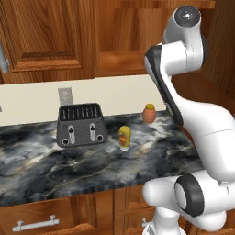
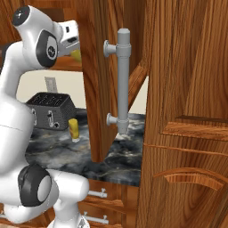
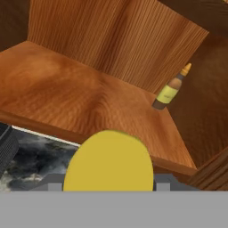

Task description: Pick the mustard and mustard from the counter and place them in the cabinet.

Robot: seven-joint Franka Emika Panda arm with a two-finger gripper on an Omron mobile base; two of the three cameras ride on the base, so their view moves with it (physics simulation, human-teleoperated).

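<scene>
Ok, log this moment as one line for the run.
tool: shut on mustard | position: before cabinet shelf | second mustard: upright on counter

One yellow mustard [image 3: 108, 161] held up in the end effector [image 3: 108, 186] before the open cabinet [image 3: 89, 98]; second mustard [image 1: 124, 137] upright on the marble desk [image 1: 69, 160].

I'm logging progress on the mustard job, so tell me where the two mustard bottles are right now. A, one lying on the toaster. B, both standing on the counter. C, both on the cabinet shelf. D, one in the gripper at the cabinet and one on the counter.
D: the hand view shows one mustard bottle held in the gripper before the cabinet shelf, while the other mustard bottle stands on the counter beside the toaster.
</scene>
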